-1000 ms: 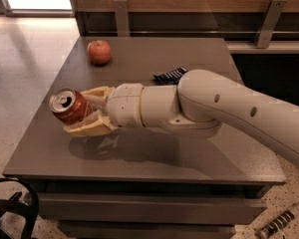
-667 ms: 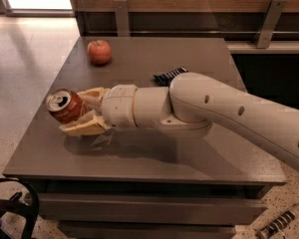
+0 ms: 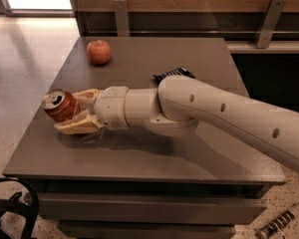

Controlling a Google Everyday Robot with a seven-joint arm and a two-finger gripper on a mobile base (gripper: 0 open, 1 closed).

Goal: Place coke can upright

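1. The gripper (image 3: 68,112) sits over the left front part of the desk (image 3: 189,156), near its left edge, at the end of a thick cream-coloured arm (image 3: 229,108) that reaches in from the right.
2. Its two pale fingers (image 3: 78,125) are closed round the coke can (image 3: 63,106) – one finger lies above the can, the other below it – so the can is clamped between them.
3. The coke can is not upright: it lies tilted, with its silver top and pull tab turned up and to the left, away from the arm, and its red body running back into the gripper.
4. A shadow lies on the desk right under the gripper and can; whether the lower finger touches the desk top I cannot tell.
5. A red apple (image 3: 99,52) stands on the far left part of the desk, well apart from the can and behind it.
6. A small black object (image 3: 172,74) lies on the desk just behind the arm, which hides part of it; what it is I cannot make out.
7. The desk top is a plain grey-brown slab, with a lower shelf edge showing beneath its front.
8. Behind the desk runs a wooden wall panel with two metal brackets (image 3: 122,15), and pale speckled floor (image 3: 25,59) lies to the left.
9. A curved black piece (image 3: 20,198) shows at the lower left corner, in front of the desk – only partly in view.
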